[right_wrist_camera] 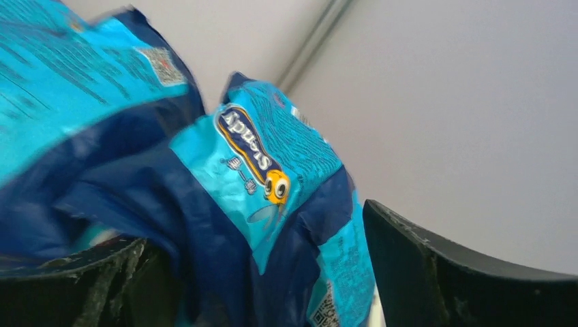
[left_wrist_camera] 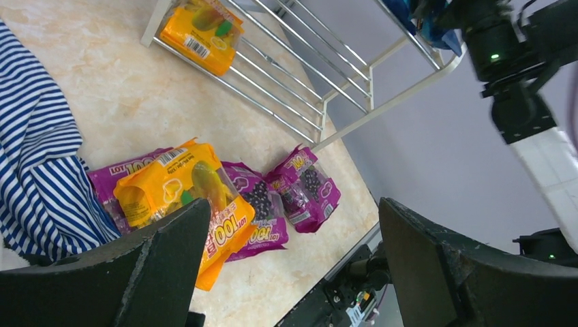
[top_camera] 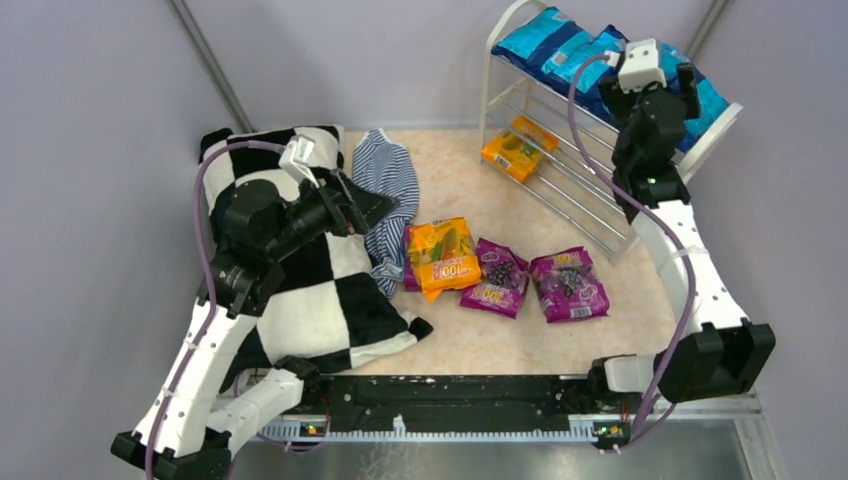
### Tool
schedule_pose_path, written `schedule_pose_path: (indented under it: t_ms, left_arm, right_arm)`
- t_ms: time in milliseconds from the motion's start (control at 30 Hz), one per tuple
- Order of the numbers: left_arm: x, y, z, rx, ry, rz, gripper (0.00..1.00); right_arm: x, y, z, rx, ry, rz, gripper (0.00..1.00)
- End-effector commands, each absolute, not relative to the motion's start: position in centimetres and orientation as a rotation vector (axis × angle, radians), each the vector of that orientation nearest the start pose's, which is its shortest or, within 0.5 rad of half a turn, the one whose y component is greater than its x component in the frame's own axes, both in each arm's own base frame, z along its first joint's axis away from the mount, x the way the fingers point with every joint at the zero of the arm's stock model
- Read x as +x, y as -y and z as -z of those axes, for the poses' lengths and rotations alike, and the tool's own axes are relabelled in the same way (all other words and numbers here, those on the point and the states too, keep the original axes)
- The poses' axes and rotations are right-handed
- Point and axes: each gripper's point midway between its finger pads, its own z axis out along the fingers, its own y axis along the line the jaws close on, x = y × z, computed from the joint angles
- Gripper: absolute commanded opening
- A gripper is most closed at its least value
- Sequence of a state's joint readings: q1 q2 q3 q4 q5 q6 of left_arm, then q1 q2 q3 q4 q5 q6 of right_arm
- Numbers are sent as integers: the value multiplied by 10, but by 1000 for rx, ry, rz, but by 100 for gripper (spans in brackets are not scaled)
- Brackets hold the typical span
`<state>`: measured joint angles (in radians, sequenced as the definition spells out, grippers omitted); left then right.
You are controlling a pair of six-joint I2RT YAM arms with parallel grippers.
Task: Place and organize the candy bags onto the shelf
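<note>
Your glossy blue-and-teal candy bags point(top_camera: 555, 45) lie along the top tier of the white metal-rod shelf point(top_camera: 590, 215). One orange candy bag point(top_camera: 518, 148) rests on a lower tier, and another orange bag point(top_camera: 445, 257) and purple bags point(top_camera: 568, 284) lie on the marbled beige tabletop point(top_camera: 460, 170). Your right gripper point(right_wrist_camera: 249, 225) stands spread around a blue bag up there without pinching it, and your left gripper point(left_wrist_camera: 293, 203) gapes wide and empty over the black-and-white checkered pillow point(top_camera: 310, 300).

Blue bags point(top_camera: 545, 40) atop shelf point(top_camera: 585, 195); purple bags point(top_camera: 568, 285) flat beside it.
</note>
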<state>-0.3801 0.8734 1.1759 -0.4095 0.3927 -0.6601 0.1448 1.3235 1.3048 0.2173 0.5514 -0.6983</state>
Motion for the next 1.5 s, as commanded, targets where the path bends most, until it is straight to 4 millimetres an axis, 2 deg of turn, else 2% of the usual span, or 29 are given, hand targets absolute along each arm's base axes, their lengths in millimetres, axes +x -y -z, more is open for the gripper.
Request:
schedule_pose_path:
  t_ms: [0,133,233,300,400,467,600,700,767,867,1000,1200,1300,1367,1467]
  left_arm:
    - [235,196,-390,89,-1774,1123,99]
    - [235,198,-385,91,-1789,1132,99]
    - [233,197,-383,81,-1791,1135,99]
    - [232,196,-381,71,-1787,1135,99]
    - [231,195,-377,64,-1783,1138,99]
    - [231,195,-375,63,-1788,1139,99]
    - [231,196,-375,75,-1795,1138,99]
    - [229,196,-376,84,-1793,1144,99]
    - [227,196,-375,87,-1796,1144,99]
    - [226,195,-373,86,-1802,1140,99]
    - [223,195,-371,90,-1811,1140,99]
    - [218,193,-372,97,-1809,1136,99]
    - [217,191,-371,100,-1809,1126,99]
    - [217,191,-372,107,-1814,1122,99]
    - [215,191,-374,125,-1820,1116,99]
  right_arm:
    - [397,17,-458,-79,-1524,412,90]
    - [365,-4,-480,-33,-1469,195,98]
    - [346,-4,-497,-4,-1429,149,99]
    - [340,0,-505,14,-1428,164,99]
    - [342,8,-506,54,-1458,201,96]
    - [346,5,-509,63,-1474,174,91]
    - [357,0,-525,106,-1445,109,73]
    - [369,7,-535,148,-1433,135,69]
    - [379,14,-535,155,-1424,170,69]
    - [395,17,-531,161,-1419,149,69]
    - [411,3,-525,202,-1376,-42,70]
    - [426,-11,-467,251,-1452,-173,66]
    - [428,-21,-446,244,-1510,-234,62]
    - [425,-19,-439,264,-1529,-231,62]
    - [411,-11,-453,275,-1525,-188,61]
